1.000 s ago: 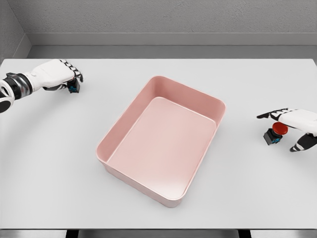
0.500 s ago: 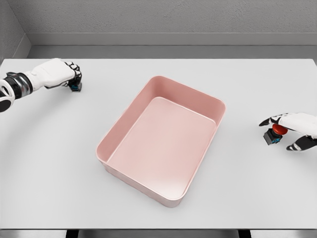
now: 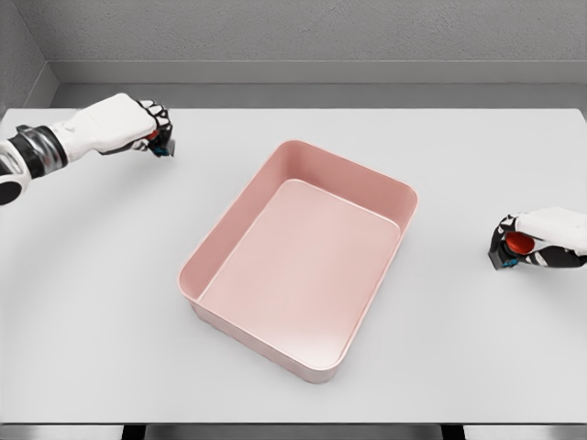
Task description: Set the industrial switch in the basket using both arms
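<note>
A pink rectangular basket sits in the middle of the white table, turned at an angle. At the far left, my left hand is curled around a small dark switch with a blue edge, and it looks slightly lifted off the table. Most of that switch is hidden by the fingers. At the right edge, my right hand is closed around a second switch, black with a red button, resting on the table.
The white table runs to a grey wall at the back. Its front edge lies along the bottom of the view. Both hands are well apart from the basket's walls.
My left hand has closed on its switch and moved right toward the basket. My right hand's fingers, spread over the red-button switch before, have closed around it.
</note>
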Robot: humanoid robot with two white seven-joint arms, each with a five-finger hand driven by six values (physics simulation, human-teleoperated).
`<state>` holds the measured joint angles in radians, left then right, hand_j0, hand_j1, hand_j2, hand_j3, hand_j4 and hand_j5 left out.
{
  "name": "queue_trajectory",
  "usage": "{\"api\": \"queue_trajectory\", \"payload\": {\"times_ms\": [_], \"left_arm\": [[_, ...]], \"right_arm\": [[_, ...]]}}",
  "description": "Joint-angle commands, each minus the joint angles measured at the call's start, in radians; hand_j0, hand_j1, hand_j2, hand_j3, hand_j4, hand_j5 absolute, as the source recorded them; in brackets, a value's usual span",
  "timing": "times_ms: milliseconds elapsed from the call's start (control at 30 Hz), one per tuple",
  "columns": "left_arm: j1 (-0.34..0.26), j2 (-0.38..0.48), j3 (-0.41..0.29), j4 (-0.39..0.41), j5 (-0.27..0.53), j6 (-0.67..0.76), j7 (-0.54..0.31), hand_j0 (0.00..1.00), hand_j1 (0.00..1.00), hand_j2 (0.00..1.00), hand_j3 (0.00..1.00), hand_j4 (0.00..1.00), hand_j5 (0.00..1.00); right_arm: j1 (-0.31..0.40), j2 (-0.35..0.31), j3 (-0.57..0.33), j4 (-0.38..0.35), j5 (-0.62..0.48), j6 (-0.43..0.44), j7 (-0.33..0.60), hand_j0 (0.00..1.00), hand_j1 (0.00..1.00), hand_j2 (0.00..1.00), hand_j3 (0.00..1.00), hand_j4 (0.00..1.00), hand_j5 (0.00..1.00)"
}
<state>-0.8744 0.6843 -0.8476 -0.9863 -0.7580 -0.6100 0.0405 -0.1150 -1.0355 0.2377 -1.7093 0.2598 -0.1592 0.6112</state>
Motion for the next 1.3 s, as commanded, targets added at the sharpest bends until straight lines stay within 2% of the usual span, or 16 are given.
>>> {"api": "queue_trajectory", "payload": {"times_ms": [0,233,433,767,1067,1267], "left_arm": [[0.002,0.047,0.004,-0.090,0.043,-0.001,0.002,0.10,0.10,0.10,0.10,0.10,0.10],[0.029,0.106,0.005,-0.227,0.091,-0.001,0.002,0.10,0.10,0.10,0.10,0.10,0.10],[0.063,0.150,0.015,-0.385,0.121,-0.001,0.002,0.11,0.11,0.11,0.11,0.11,0.11],[0.060,0.109,0.018,-0.491,0.118,-0.001,0.001,0.12,0.12,0.12,0.12,0.12,0.12],[0.066,0.008,-0.002,-0.514,0.103,-0.001,-0.004,0.12,0.12,0.12,0.12,0.12,0.12],[0.068,-0.051,-0.041,-0.532,0.059,-0.001,-0.004,0.12,0.12,0.12,0.12,0.12,0.12]], "right_arm": [[-0.002,-0.001,0.000,-0.010,-0.002,0.001,0.000,0.48,0.48,0.48,0.48,0.48,0.48],[-0.021,-0.001,0.000,-0.027,-0.002,0.001,0.000,0.50,0.50,0.50,0.50,0.50,0.50],[-0.051,-0.001,0.000,-0.042,-0.002,0.000,0.000,0.51,0.51,0.51,0.51,0.51,0.51],[-0.078,-0.003,-0.002,-0.044,-0.004,-0.013,0.000,0.51,0.51,0.51,0.51,0.51,0.51],[-0.132,-0.003,-0.002,-0.044,-0.005,-0.017,0.000,0.52,0.52,0.52,0.52,0.52,0.52],[-0.172,0.000,0.000,-0.044,-0.008,-0.040,0.000,0.52,0.52,0.52,0.52,0.52,0.52]]}}
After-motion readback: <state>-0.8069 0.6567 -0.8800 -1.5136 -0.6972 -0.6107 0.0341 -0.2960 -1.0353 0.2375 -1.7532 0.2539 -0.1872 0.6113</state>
